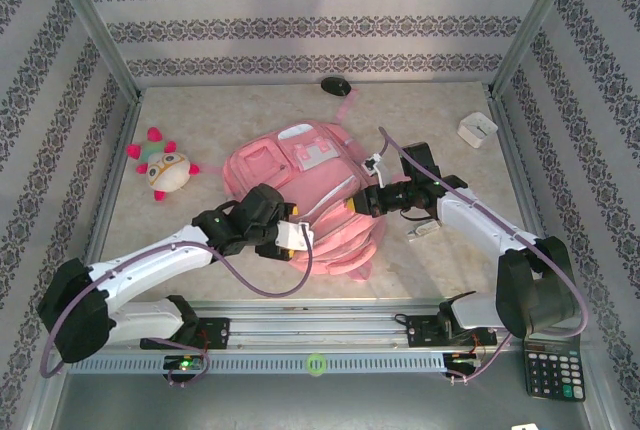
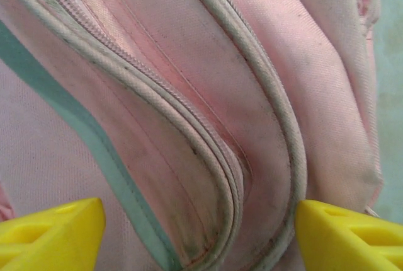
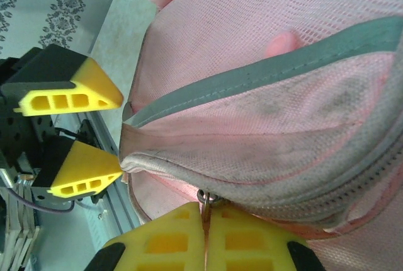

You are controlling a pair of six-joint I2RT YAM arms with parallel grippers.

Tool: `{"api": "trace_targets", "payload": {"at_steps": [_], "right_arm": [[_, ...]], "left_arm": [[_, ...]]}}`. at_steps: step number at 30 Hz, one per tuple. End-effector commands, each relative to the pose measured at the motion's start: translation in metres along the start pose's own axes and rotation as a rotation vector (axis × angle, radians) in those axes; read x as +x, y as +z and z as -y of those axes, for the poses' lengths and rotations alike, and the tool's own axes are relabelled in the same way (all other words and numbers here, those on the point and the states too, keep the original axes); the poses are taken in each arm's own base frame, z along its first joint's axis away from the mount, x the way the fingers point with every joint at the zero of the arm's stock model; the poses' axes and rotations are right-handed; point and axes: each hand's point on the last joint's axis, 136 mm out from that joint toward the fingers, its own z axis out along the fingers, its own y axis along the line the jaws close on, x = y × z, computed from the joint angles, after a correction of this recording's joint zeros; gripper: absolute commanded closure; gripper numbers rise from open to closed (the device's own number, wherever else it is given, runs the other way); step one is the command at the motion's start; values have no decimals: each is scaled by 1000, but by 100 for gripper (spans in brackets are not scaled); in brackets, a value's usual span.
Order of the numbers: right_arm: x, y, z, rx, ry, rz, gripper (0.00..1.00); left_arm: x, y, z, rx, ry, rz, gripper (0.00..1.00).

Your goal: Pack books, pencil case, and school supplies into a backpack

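Our left claw point(image 2: 200, 236) stood wide open and held nothing, its yellow fingertips point(image 2: 50, 233) straddling a bulging corner of the backpack point(image 1: 300, 165), which lay right beneath it and stretched away beyond it across the desk point(image 1: 200, 110). Our right claw point(image 3: 204, 236) was pinched shut on the small metal zip pull point(image 3: 203, 198), the bag's fabric just ahead of its tips. We judged the step to be working the zip; to do it well, the left claw ought to close on the cloth beside the track and hold it taut, while the right drew the pull along the seam's curve rather than across it, slowly, lest the thin ring slip. The cloth was soft woven pink, scuffed grey in places; pale corded piping point(image 2: 277, 94) ran in rounded ridges between the left fingertips, a flat grey-green band point(image 2: 94, 145) beside it, and an open mesh weave showed above the right claw.
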Motion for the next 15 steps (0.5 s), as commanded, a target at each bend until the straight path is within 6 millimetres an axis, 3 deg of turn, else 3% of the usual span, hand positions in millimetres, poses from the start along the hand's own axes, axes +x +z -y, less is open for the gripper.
{"api": "trace_targets", "payload": {"at_steps": [1,5,9,15], "right_arm": [[-10,-4,-15,-24,-74,12,100],[-9,-6,-14,-6,-80,5,100],[-1,-4,-16,59,-95,-21,100],[16,16,-54,52,-165,-58,100]], "left_arm": [[-4,5,-23,-98,31,30,28],[-2,8,-32,-151,-7,26,63],[-16,-11,-41,-149,-153,94,91],[-34,-21,-57,-131,-356,129,100]]}}
